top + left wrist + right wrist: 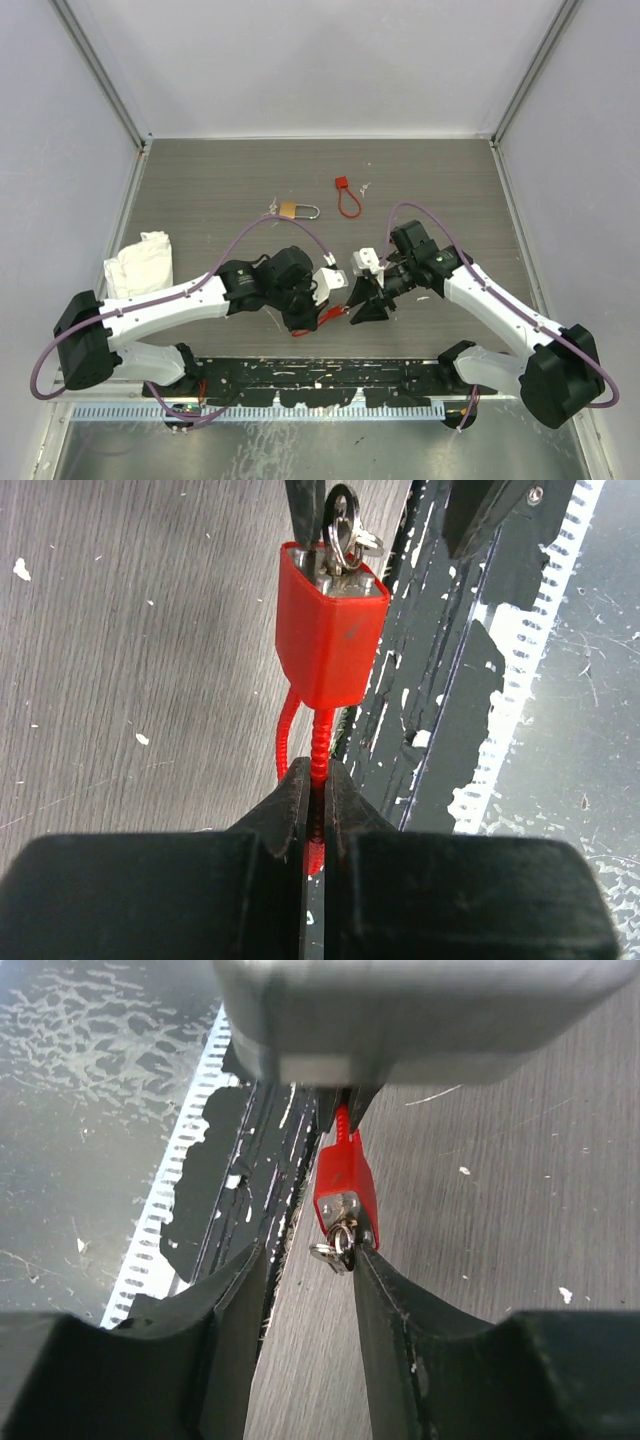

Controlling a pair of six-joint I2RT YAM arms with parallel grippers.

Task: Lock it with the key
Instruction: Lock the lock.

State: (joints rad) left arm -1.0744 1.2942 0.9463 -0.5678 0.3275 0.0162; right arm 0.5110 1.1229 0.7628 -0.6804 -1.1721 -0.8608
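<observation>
The key (342, 525) sits in the end of the red lock (330, 630), held over the middle of the worktop's (200, 190) near edge. My left tool (318, 780) is clenched on the lock's ribbed cable (319, 742), and my right tool (310, 1252) is released, a finger either side of the key. I judge the key light, stiff and slick on a loose ring, so I'd pinch its flat silvery head; the smooth plastic lock may swing on its bendy cable.

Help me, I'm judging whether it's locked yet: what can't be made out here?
- Right wrist view: the key has its blade inside the red lock, so its turn is hidden.
- Top view: the key is too small and shadowed to find.
- Left wrist view: the lock's cable end disappears between the fingers of the left gripper.
</observation>
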